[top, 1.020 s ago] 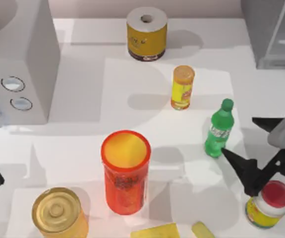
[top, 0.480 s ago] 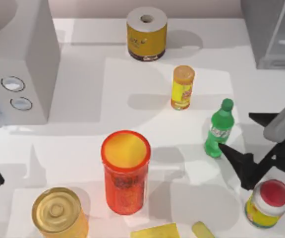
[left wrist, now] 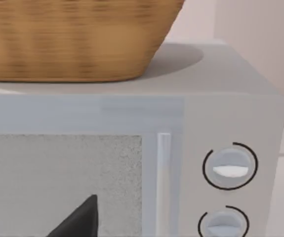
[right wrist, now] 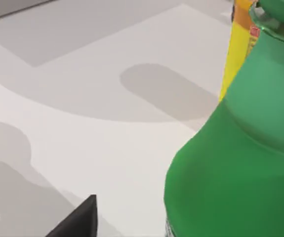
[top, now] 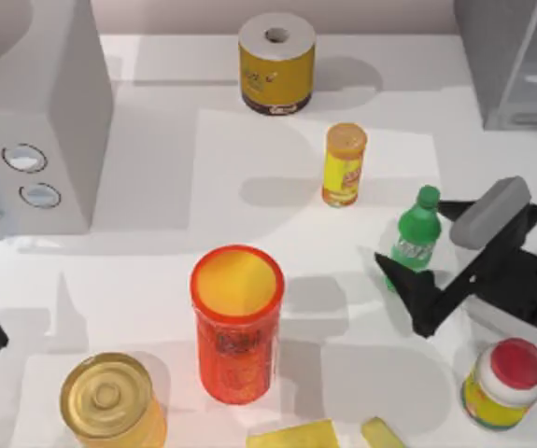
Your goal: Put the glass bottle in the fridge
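green glass bottle (top: 415,237) upright, cap up, between the spread fingers of the right hand (top: 424,266)

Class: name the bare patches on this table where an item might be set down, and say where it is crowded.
Bare: between the white box with two dials and the yellow cylinder with orange lid. Crowded: near edge, around the red cup and gold can; right side, where the right gripper straddles the glass bottle.
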